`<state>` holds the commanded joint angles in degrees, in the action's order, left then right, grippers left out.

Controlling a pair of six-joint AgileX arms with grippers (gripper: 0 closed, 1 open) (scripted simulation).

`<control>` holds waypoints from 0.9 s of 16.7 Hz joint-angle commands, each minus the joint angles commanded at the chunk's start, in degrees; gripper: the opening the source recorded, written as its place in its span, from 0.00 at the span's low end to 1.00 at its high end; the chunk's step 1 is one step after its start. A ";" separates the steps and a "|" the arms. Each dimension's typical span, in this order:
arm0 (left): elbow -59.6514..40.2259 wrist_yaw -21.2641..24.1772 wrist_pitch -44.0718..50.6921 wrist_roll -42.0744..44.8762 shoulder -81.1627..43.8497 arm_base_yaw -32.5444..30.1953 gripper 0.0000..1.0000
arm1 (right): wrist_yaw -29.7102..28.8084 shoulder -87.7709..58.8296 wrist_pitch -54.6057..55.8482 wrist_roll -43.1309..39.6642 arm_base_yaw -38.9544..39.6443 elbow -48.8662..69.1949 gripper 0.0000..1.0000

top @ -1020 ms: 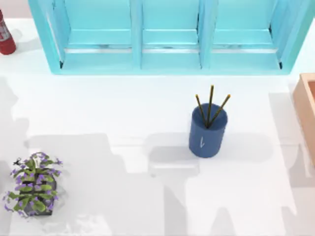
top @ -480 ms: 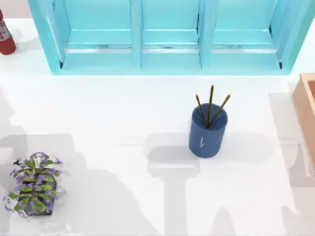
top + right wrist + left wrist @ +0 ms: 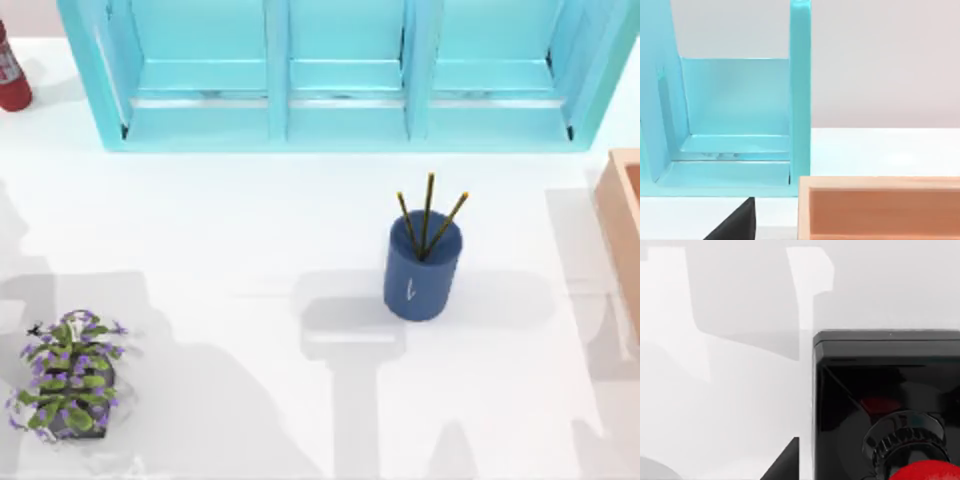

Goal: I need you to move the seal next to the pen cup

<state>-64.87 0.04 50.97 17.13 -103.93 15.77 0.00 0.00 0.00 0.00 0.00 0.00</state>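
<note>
The pen cup (image 3: 422, 268), dark blue with a small white mark, stands upright right of the table's middle, and three thin pencils (image 3: 428, 215) stick out of it. In the left wrist view the seal (image 3: 885, 405) is very close: its black square base sits on the white table, and its glossy red knob (image 3: 925, 472) is at the picture's edge. A dark part of my left gripper (image 3: 785, 465) lies just beside the base. A dark part of my right gripper (image 3: 737, 222) hangs near the blue shelf and the wooden box.
A light blue shelf unit (image 3: 340, 120) runs along the back of the table. A purple-flowered plant (image 3: 68, 375) stands at the front left, a red bottle (image 3: 10, 70) at the back left, and a wooden box (image 3: 622, 220) at the right edge.
The arm shadows on the table's left half have shifted toward the lower left. The pen cup and the other objects have not moved.
</note>
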 joint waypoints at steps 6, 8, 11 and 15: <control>0.00 0.00 0.00 0.00 0.00 0.00 0.10 | 0.00 0.00 0.00 0.00 0.00 0.00 1.00; 0.00 0.00 0.00 0.00 0.00 0.00 0.00 | 0.00 0.00 0.00 0.00 0.00 0.00 1.00; 0.00 0.00 0.00 0.00 0.00 0.00 0.00 | 0.00 0.00 0.00 0.00 0.00 0.00 1.00; 0.00 0.00 0.00 0.00 0.00 0.00 0.00 | 0.00 0.00 0.00 0.00 0.00 0.00 1.00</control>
<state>-64.87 0.04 50.97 17.13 -103.93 15.77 0.00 0.00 0.00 0.00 0.00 0.00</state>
